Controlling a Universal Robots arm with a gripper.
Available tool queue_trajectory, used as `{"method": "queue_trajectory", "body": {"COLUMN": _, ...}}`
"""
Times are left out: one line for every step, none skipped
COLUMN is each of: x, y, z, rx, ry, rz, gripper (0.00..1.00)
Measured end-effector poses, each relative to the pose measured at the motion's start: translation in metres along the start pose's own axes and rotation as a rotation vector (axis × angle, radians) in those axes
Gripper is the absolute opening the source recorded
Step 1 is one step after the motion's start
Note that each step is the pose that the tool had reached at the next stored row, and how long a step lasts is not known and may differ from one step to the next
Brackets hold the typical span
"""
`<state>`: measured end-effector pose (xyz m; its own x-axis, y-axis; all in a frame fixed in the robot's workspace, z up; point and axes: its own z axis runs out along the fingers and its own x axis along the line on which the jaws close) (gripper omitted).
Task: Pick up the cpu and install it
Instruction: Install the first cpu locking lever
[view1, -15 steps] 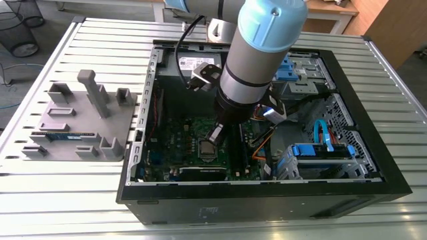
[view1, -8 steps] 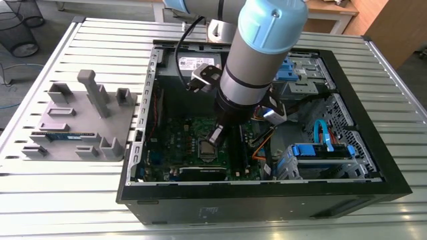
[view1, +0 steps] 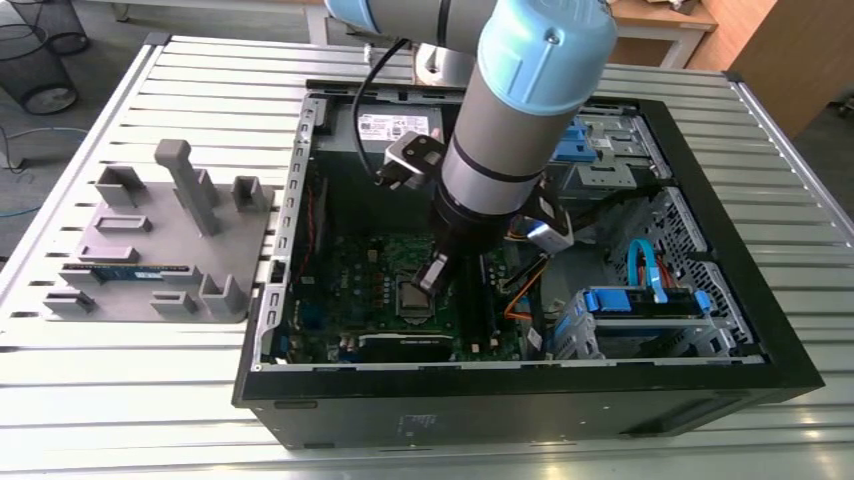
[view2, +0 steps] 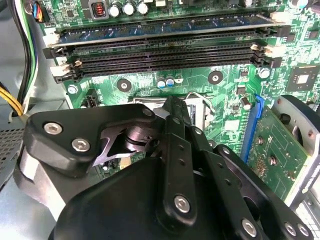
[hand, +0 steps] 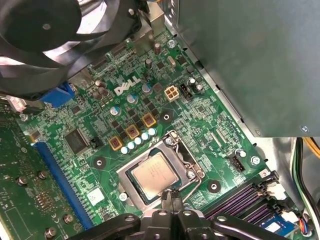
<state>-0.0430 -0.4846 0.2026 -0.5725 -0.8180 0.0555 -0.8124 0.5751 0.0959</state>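
Cpu is seen lying flat in the motherboard socket, lower centre of the exterior view. Seating is judged largely done. The gripper is pressed together at its edge.

Black open-sided computer case on slatted metal table — grey fixture plate beside it, exterior view's left. Silver-topped square cpu seated in socket on green motherboard.

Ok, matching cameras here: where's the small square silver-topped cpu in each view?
Exterior view: beneath the black gripper tip, mid green motherboard.
First wrist view: cpu seated in its metal socket, beside the gripper tip.
Second wrist view: gripper mostly covers that socket.
Shared landmark: long memory slots.
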Motion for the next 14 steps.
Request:
{"method": "queue_trajectory", "body": {"x": -0.0001, "y": -0.0001, "z": 0.0006, "rx": 0.0, "ry": 0.0, "rz": 0.0, "gripper": 0.11}}
{"method": "queue_trajectory", "body": {"x": -0.0001, "y": -0.0003, "z": 0.0011, "rx": 0.0, "ry": 0.0, "rz": 0.0, "gripper": 0.11}}
{"method": "queue_trajectory", "body": {"x": -0.0001, "y": -0.0004, "z": 0.0015, "rx": 0.0001, "ry": 0.0002, "rz": 0.0, "gripper": 0.11}}
{"method": "queue_trajectory", "body": {"x": 0.0, "y": -0.0005, "z": 0.0019, "rx": 0.0, "ry": 0.0002, "rz": 0.0, "gripper": 0.11}}
{"method": "queue_trajectory", "body": {"x": 0.0001, "y": -0.0007, "z": 0.0025, "rx": 0.0, "ry": 0.0, "rz": 0.0, "gripper": 0.11}}
{"method": "queue_trajectory", "body": {"x": 0.0002, "y": -0.0009, "z": 0.0031, "rx": 0.0, "ry": -0.0001, "rz": 0.0, "gripper": 0.11}}
{"method": "queue_trajectory", "body": {"x": 0.0004, "y": -0.0011, "z": 0.0037, "rx": -0.0001, "ry": -0.0002, "rz": 0.0, "gripper": 0.11}}
{"method": "queue_trajectory", "body": {"x": 0.0006, "y": -0.0013, "z": 0.0042, "rx": -0.0001, "ry": -0.0003, "rz": 0.0, "gripper": 0.11}}
{"method": "queue_trajectory", "body": {"x": 0.0009, "y": -0.0016, "z": 0.0046, "rx": -0.0001, "ry": -0.0001, "rz": 0.0, "gripper": 0.11}}
{"method": "queue_trajectory", "body": {"x": 0.0011, "y": -0.0018, "z": 0.0049, "rx": 0.0, "ry": -0.0001, "rz": 0.0, "gripper": 0.11}}
{"method": "queue_trajectory", "body": {"x": 0.0013, "y": -0.0019, "z": 0.005, "rx": 0.0, "ry": -0.0002, "rz": 0.0, "gripper": 0.11}}
{"method": "queue_trajectory", "body": {"x": 0.0016, "y": -0.0021, "z": 0.005, "rx": 0.0, "ry": -0.0001, "rz": 0.0, "gripper": 0.11}}
{"method": "queue_trajectory", "body": {"x": 0.002, "y": -0.0024, "z": 0.0051, "rx": -0.0001, "ry": -0.0003, "rz": 0.0, "gripper": 0.11}}
{"method": "queue_trajectory", "body": {"x": 0.0026, "y": -0.003, "z": 0.0052, "rx": -0.0002, "ry": -0.0005, "rz": 0.0, "gripper": 0.11}}
